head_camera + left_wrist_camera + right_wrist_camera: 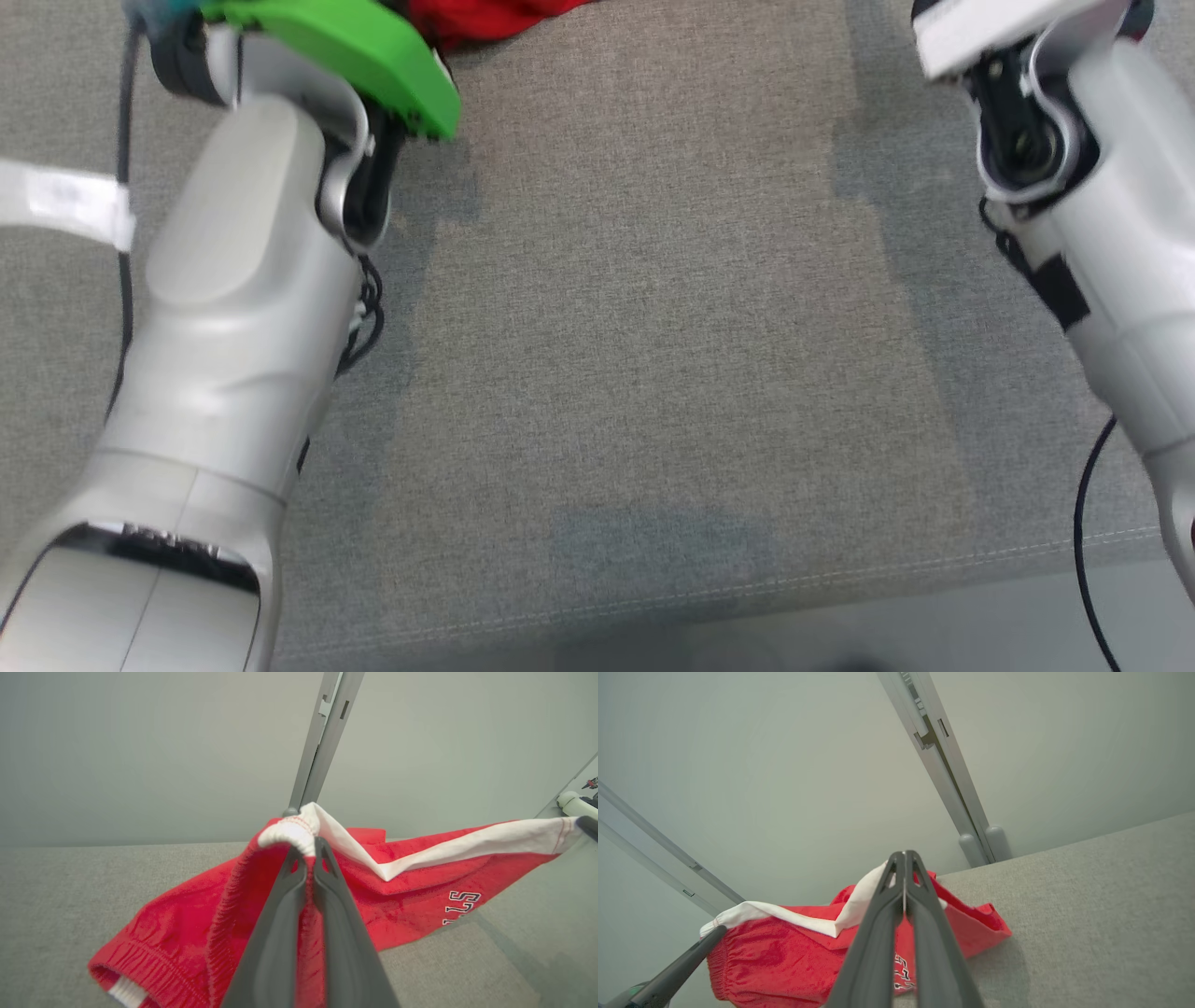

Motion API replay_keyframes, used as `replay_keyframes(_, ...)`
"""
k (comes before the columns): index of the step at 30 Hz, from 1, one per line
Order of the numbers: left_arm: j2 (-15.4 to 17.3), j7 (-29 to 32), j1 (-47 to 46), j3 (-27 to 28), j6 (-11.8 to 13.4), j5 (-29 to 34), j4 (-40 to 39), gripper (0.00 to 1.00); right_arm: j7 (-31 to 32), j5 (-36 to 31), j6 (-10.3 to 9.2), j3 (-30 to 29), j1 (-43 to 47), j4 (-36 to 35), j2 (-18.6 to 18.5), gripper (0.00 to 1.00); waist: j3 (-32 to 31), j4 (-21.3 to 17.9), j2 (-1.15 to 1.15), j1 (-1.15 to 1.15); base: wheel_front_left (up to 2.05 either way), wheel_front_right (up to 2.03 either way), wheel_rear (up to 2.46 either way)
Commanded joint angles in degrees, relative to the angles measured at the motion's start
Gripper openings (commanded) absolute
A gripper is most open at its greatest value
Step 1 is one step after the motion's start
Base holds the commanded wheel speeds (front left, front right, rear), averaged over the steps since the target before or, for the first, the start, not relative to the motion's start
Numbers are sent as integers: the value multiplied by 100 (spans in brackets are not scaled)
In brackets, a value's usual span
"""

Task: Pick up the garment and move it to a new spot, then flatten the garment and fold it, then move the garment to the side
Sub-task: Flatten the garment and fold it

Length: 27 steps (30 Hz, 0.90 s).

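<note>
Here, garment (187, 933) touches grey fabric surface (653, 327), pale wall (784, 765) behind

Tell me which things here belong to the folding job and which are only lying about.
Job: red garment; left fingers and right fingers, both shut on it; grey cloth surface.
Lying about: metal post; black cable.

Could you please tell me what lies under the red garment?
The grey fabric surface runs beneath the red garment, whose lower folds seem to rest on it. Whether anything lies under those folds cannot be seen: the cloth covers that patch.
</note>
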Motion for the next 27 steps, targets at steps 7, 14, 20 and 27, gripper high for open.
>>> replay_keyframes(7,416,-280,1791,-35,82,82,-1399,0,-176,582,1,112,2033,-1380,-477,0,-351,-39,0,-1,0,0,0)
replay_keyframes(14,772,-89,3749,-178,490,63,-3267,0,-190,575,1,-232,3822,-2165,-577,0,-641,-5,0,-1,0,0,0)
replay_keyframes(20,1050,578,5217,-347,908,-239,-4595,0,-168,639,1,-678,5403,-2698,-566,0,-912,137,0,-1,0,0,0)
replay_keyframes(27,1501,1170,6160,-348,995,-702,-5442,0,194,561,1,-1106,6718,-3220,-547,0,-1148,209,0,-1,0,0,0)
